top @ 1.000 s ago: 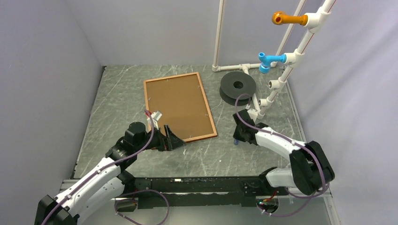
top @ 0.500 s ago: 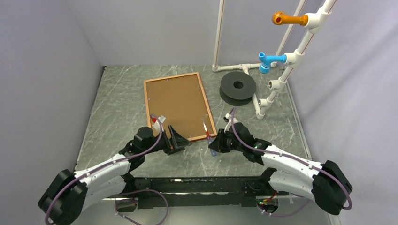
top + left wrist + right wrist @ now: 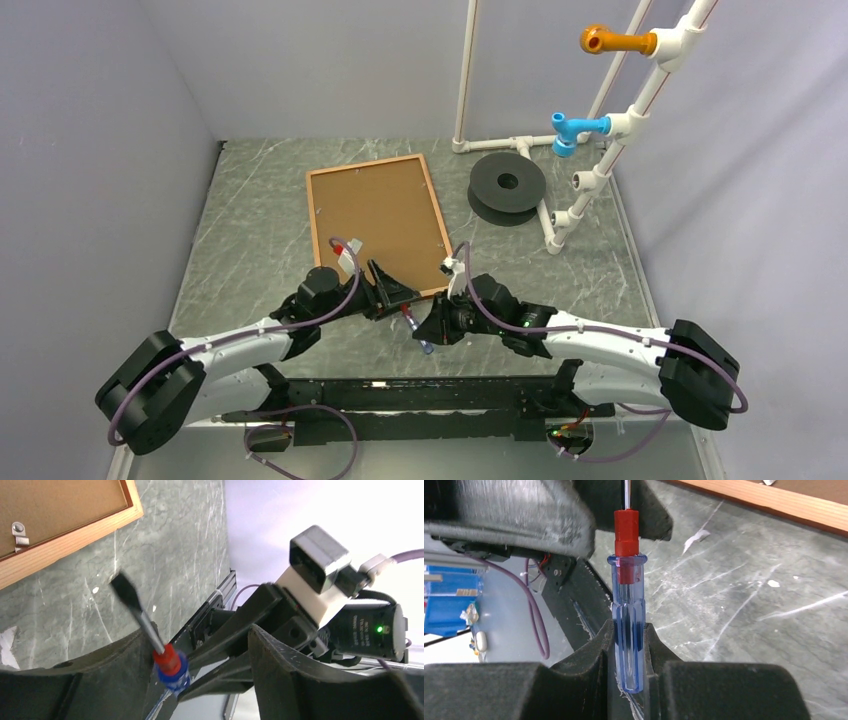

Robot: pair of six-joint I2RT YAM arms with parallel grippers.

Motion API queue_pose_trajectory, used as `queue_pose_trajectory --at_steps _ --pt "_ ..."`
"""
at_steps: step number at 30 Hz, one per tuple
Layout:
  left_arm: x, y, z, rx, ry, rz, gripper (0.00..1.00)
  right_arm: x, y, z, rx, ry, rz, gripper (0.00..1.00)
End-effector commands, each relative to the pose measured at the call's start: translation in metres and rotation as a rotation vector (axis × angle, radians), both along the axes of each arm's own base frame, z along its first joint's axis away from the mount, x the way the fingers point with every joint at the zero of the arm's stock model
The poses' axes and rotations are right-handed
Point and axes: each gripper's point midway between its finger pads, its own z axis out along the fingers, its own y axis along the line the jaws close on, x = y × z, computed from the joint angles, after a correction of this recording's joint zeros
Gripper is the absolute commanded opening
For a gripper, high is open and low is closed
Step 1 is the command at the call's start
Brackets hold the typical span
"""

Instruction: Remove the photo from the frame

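Two claws at one screwdriver (image 3: 626, 595)
Here the right claw (image 3: 628, 635) clamps the blue handle; the left claw (image 3: 202, 630) (jaws apart) straddles its red collar. The frame (image 3: 442, 220) lies back-up on the surface (image 3: 260, 230), just far of them, with the photo hidden.

White shells cover the long links of the left arm (image 3: 228, 346) and the right arm (image 3: 600, 338); joints and jaws are black. A purple cable (image 3: 410, 554) trails along each (the right wrist's black housing shows a green light (image 3: 380, 628), at 3 o'clock in the left wrist view).
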Motion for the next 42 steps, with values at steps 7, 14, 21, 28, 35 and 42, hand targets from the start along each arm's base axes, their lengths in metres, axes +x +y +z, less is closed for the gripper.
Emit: queue_pose_trajectory --at_steps 7,14,21,28,35,42 --pt "0.007 0.012 0.016 0.002 -0.093 0.079 0.39 -0.001 0.030 0.039 0.094 -0.103 0.029 0.00" --pt "0.008 0.019 0.021 0.004 -0.090 0.107 0.00 -0.003 0.031 0.039 0.020 -0.142 0.033 0.20" --pt "0.007 0.023 0.035 -0.082 0.023 0.132 0.00 0.002 0.025 0.061 -0.011 -0.223 -0.043 0.61" --pt "0.016 0.054 0.050 -0.356 0.123 0.325 0.00 0.006 0.031 0.067 0.020 -0.258 -0.132 0.69" --pt "0.012 0.057 0.056 -0.457 0.176 0.313 0.00 0.008 0.045 0.078 0.072 -0.272 -0.138 0.57" --pt "0.008 0.059 0.055 -0.482 0.188 0.309 0.00 0.010 0.040 0.071 0.037 -0.269 -0.152 0.50"
